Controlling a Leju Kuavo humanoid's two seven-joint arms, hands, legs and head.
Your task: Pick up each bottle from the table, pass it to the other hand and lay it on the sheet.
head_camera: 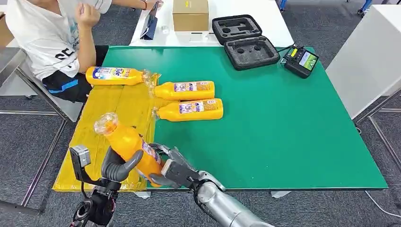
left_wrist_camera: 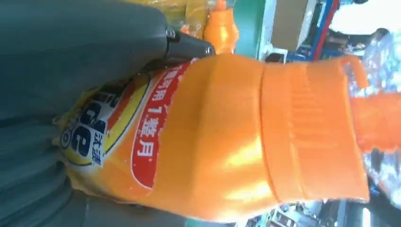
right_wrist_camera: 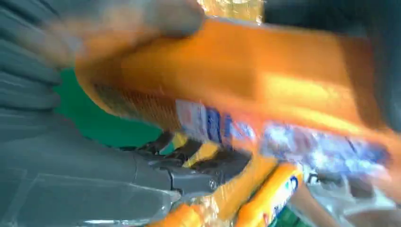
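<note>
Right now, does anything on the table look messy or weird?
Nothing is spilled or broken. One bottle lies with its cap end on the yellow sheet, while two bottles lie on the green table with only their tops at the sheet's edge. The left robot hand and right robot hand both grip a tilted fourth bottle.

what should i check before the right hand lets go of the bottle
1. Left hand wraps the held orange bottle: ok.
2. Right hand at the bottle's base end: ok.
3. Left grip firm enough to carry it alone: cannot tell.
4. Bare space on the yellow sheet to lay it: ok.
5. Bottle on the sheet out of the way: ok.
6. Two bottles on the green table, upper and lower, not yet moved: ok.
</note>
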